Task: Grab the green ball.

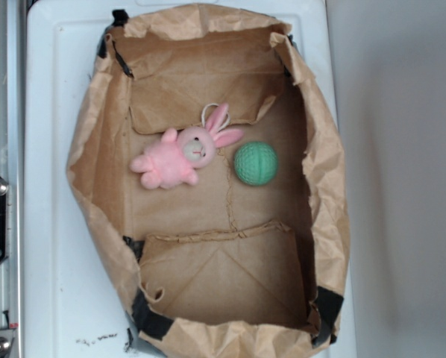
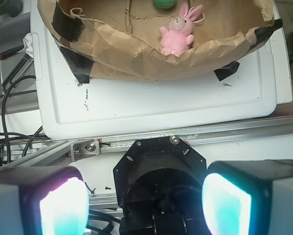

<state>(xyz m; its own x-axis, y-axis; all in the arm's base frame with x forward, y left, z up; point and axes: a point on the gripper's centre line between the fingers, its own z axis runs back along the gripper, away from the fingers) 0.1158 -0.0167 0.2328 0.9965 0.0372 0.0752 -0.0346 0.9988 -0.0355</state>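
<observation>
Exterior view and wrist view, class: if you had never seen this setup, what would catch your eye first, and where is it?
First, the pink plush bunny lying in the middle of the open brown paper bag, with the green ball just beside its ears, apart from it. In the wrist view, the gripper has two glowing pads at the bottom edge, spread wide, far short of the bag.

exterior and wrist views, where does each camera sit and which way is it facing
Exterior: sits overhead, looks straight down into the paper bag holding the pink bunny and green ball; no claw shows.
Wrist: rides on the arm, set back from the bag over the rail, looking across the white tray; the claw fills the bottom edge, fingers spread.
Shared: bag, bunny, ball and tray.
</observation>
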